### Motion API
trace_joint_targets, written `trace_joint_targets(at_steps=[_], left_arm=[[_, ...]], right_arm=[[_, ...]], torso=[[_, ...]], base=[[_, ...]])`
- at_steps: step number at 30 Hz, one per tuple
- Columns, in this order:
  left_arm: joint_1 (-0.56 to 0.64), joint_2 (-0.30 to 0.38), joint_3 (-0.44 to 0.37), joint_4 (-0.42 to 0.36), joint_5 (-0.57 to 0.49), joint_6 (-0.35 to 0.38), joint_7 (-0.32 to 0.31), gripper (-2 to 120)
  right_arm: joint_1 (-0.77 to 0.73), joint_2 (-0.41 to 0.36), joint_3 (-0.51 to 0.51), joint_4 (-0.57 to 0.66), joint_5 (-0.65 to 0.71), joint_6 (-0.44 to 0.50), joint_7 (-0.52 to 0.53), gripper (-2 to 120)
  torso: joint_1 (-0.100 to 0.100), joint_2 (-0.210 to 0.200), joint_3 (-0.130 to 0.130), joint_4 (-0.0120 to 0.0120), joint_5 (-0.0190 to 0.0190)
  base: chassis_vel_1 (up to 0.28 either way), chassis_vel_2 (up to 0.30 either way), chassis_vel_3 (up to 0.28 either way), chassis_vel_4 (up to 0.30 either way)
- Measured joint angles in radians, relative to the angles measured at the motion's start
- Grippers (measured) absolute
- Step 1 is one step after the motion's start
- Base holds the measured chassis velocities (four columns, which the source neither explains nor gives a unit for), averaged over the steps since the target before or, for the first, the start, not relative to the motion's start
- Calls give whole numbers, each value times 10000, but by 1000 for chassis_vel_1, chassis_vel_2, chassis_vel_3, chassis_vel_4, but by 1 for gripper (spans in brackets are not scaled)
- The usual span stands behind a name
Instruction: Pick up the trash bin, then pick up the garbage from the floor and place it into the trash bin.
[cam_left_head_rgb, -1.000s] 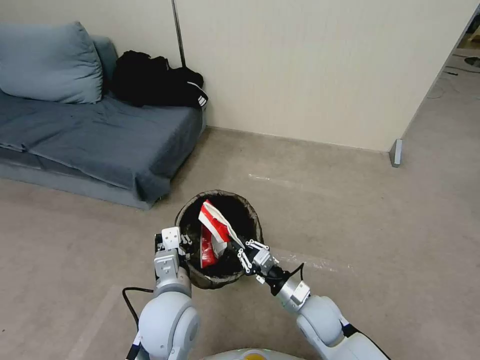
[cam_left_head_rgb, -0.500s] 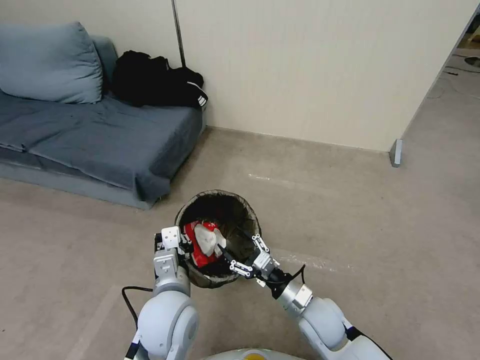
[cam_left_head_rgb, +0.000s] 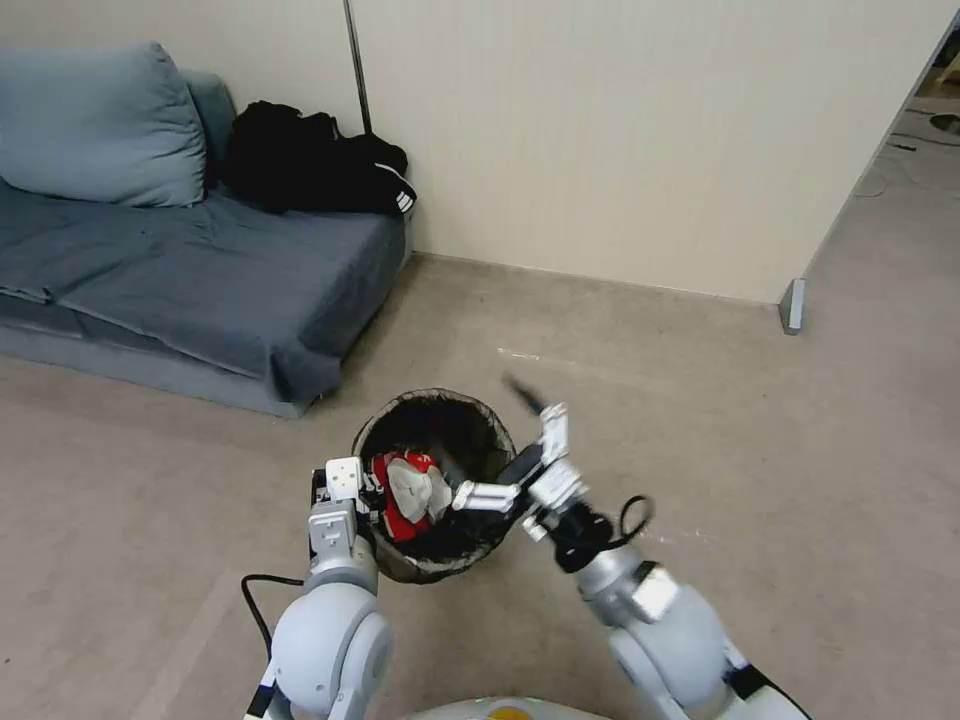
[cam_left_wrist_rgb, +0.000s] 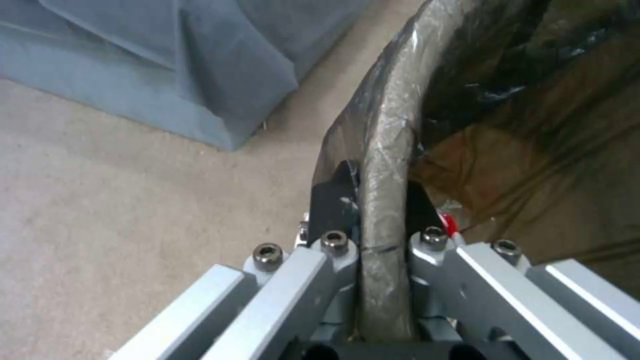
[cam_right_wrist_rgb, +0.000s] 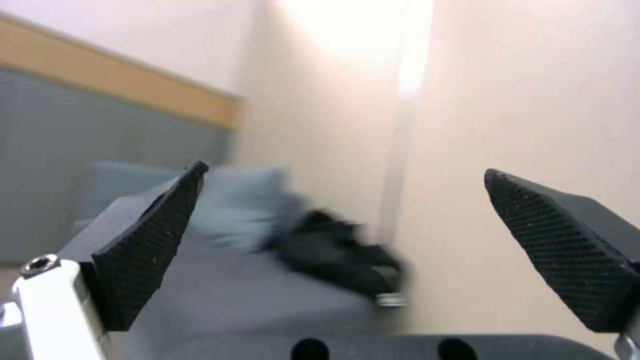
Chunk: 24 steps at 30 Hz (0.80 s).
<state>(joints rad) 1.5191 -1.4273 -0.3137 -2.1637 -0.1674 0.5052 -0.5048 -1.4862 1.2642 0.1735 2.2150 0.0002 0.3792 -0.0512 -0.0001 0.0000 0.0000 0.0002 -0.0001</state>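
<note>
Beige floor beside blue sofa: trash bin with garbage inside, right gripper above its rim, fingers spread. Left wrist: left gripper pinching bin rim. Right wrist: fingers wide apart, empty.

The trash bin hangs above the floor before the sofa, garbage inside. The left pincer clamps its near-left rim. The right pincer hangs spread above its right rim.
</note>
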Motion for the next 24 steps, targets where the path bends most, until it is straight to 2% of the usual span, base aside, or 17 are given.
trace_joint_targets(at_steps=[4, 6, 15, 24], left_arm=[[29, 11, -72, 50, 150, -133, 64, 1], [11, 21, -109, 108, 189, -227, 64, 1], [34, 38, -227, 98, 161, -430, 24, 1], [89, 58, -248, -50, 89, -488, -11, 1]], right_arm=[[-1330, 517, 674, 334, -455, -40, 723, 100], [-2368, 1020, 1202, 305, -661, 203, 1241, 100], [-2926, 1364, 1825, -203, -687, 765, 1683, 100], [-2874, 1442, 1777, -617, -672, 955, 1739, 100]], torso=[[1, 0, 0, -6, 1], [0, 0, 0, -5, -1], [0, 0, 0, 0, 1], [0, -1, 0, -1, 1]], base=[[0, 0, 0, 0], [0, 0, 0, 0], [0, 0, 0, 0], [0, 0, 0, 0]])
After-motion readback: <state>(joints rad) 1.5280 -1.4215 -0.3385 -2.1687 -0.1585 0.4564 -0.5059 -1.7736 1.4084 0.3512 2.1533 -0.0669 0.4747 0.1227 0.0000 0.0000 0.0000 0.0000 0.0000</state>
